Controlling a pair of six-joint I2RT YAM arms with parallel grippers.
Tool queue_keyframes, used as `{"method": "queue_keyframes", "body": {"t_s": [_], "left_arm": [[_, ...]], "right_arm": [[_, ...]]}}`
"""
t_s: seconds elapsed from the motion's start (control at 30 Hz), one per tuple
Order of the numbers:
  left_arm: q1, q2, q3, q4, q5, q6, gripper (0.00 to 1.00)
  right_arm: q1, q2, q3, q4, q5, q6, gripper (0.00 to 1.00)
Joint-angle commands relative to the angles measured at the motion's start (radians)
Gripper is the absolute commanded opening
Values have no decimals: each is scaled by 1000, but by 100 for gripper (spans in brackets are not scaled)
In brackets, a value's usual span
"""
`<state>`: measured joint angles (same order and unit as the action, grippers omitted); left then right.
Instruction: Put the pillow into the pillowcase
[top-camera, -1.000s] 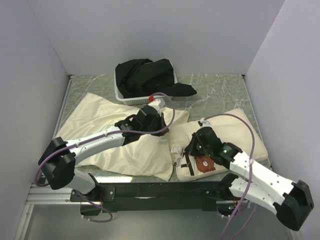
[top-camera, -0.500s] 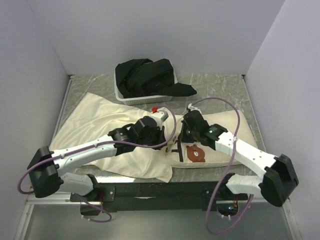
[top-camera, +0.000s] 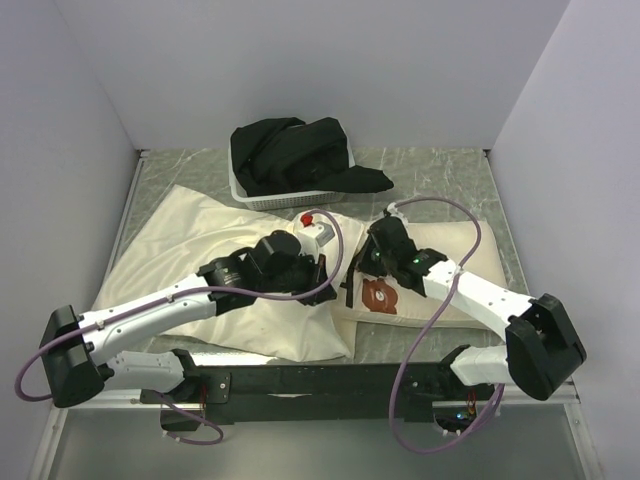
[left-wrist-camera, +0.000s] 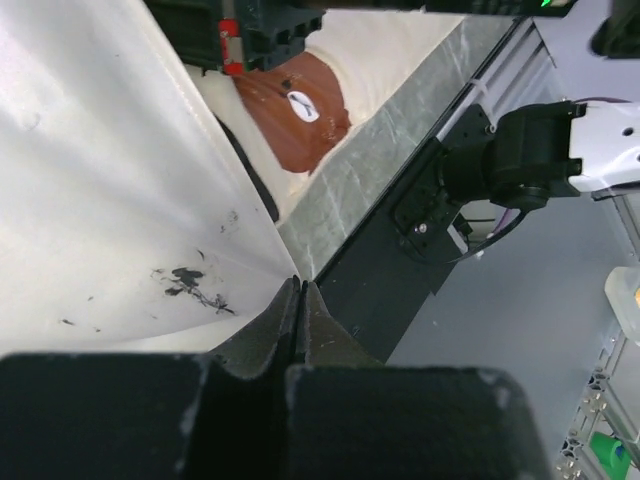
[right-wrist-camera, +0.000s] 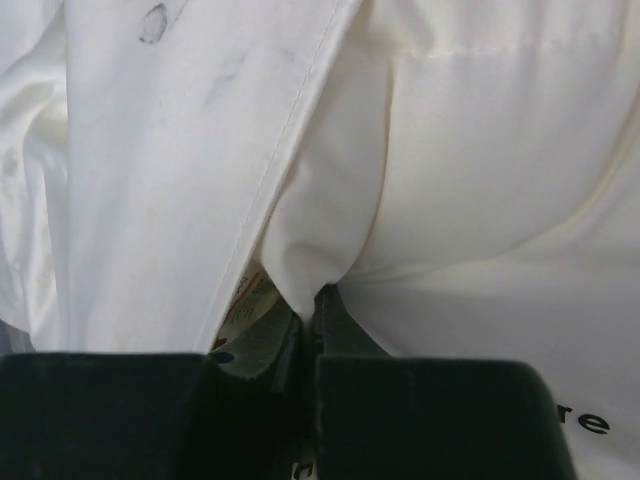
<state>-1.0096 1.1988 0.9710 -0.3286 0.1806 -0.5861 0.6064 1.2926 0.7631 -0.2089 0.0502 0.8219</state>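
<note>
The pillowcase (top-camera: 200, 250) lies wrinkled across the left half of the table. The pillow (top-camera: 440, 250) lies to its right, with its bear face (top-camera: 380, 297) and black straps next to the pillowcase's right edge. My left gripper (top-camera: 316, 272) is shut on that edge; in the left wrist view the jaws (left-wrist-camera: 298, 286) pinch the pillowcase (left-wrist-camera: 100, 180) and the bear face (left-wrist-camera: 300, 100) shows beyond. My right gripper (top-camera: 372, 258) is shut on the pillow's left end. In the right wrist view its jaws (right-wrist-camera: 315, 297) pinch a fold of the pillow (right-wrist-camera: 480, 200) beside the pillowcase's hem (right-wrist-camera: 160, 150).
A white basket (top-camera: 265, 203) holding a black cloth heap (top-camera: 295, 155) stands at the back, just behind both grippers. White walls close the table on three sides. The black frame rail (top-camera: 320, 380) runs along the near edge.
My right gripper has dragged the pillow left, up against the pillowcase's edge. My left gripper has moved nearer and up with the pillowcase's edge in it.
</note>
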Motion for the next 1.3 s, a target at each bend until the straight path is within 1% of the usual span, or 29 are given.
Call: {"method": "queue_keyframes", "body": {"t_s": [0.0, 0.1, 0.2, 0.27, 0.33, 0.4, 0.43, 0.5, 0.53, 0.57, 0.6, 0.63, 0.67, 0.7, 0.73, 0.77, 0.8, 0.83, 0.87, 0.9, 0.97, 1.03, 1.07, 1.1, 1.13, 1.17, 1.2, 1.23, 1.27], "left_arm": [[-9, -30, 89, -10, 19, -14, 1], [-1, 36, 152, 17, -24, -34, 1], [0, 117, 213, 34, -70, -53, 1], [0, 146, 261, 43, -95, -66, 1], [5, 180, 288, 39, -125, -83, 1], [22, 202, 281, 49, -160, -116, 1], [32, 206, 267, 62, -167, -135, 1], [58, 203, 233, 92, -165, -182, 1], [63, 202, 203, 109, -173, -204, 1], [68, 199, 189, 132, -176, -210, 1], [74, 193, 176, 143, -178, -218, 1], [77, 188, 154, 149, -178, -225, 1], [80, 185, 143, 166, -178, -233, 1], [85, 180, 127, 168, -178, -238, 1], [91, 180, 120, 172, -178, -245, 1], [94, 174, 112, 186, -178, -245, 1], [95, 176, 104, 187, -178, -245, 1], [95, 177, 103, 184, -178, -248, 1], [97, 177, 101, 183, -179, -247, 1], [98, 177, 100, 184, -178, -247, 1], [98, 180, 98, 183, -178, -242, 1], [100, 182, 101, 184, -178, -239, 1], [98, 189, 103, 184, -179, -236, 1], [100, 194, 113, 178, -178, -238, 1], [98, 199, 118, 172, -178, -233, 1], [98, 206, 124, 172, -178, -233, 1], [100, 209, 135, 169, -178, -231, 1], [98, 211, 140, 165, -178, -227, 1], [100, 219, 147, 160, -178, -224, 1]], "right_arm": [[41, -51, -27, 147, 158, 82, 0], [142, -128, -45, 132, 235, 185, 0], [249, -153, -44, 158, 283, 241, 0], [262, -122, -32, 160, 315, 267, 0], [254, -46, -7, 152, 303, 267, 0], [250, -26, 7, 141, 281, 249, 0], [250, -33, -1, 131, 281, 240, 13], [242, -87, -39, 88, 292, 220, 43], [236, -111, -53, 65, 290, 212, 64], [218, -140, -85, 42, 287, 207, 73], [214, -215, -106, 5, 286, 195, 80], [210, -255, -123, -15, 286, 188, 92], [198, -291, -139, -44, 290, 180, 96], [194, -349, -140, -119, 324, 165, 99], [185, -372, -139, -163, 348, 158, 100], [175, -395, -134, -205, 373, 154, 100], [138, -427, -136, -262, 398, 139, 100], [101, -440, -139, -279, 390, 125, 100], [63, -447, -149, -287, 373, 109, 100], [-27, -449, -154, -299, 358, 82, 100], [-92, -437, -174, -284, 318, 47, 100], [-149, -368, -179, -239, 278, 11, 100], [-151, -330, -168, -227, 278, 0, 100], [-152, -232, -159, -221, 277, 0, 100], [-151, -181, -151, -205, 266, -7, 97], [-151, -132, -145, -184, 225, -18, 92], [-149, -54, -148, -131, 194, -44, 81], [-151, -29, -154, -101, 157, -52, 36], [-148, -9, -162, -81, 89, -55, 17]]}}
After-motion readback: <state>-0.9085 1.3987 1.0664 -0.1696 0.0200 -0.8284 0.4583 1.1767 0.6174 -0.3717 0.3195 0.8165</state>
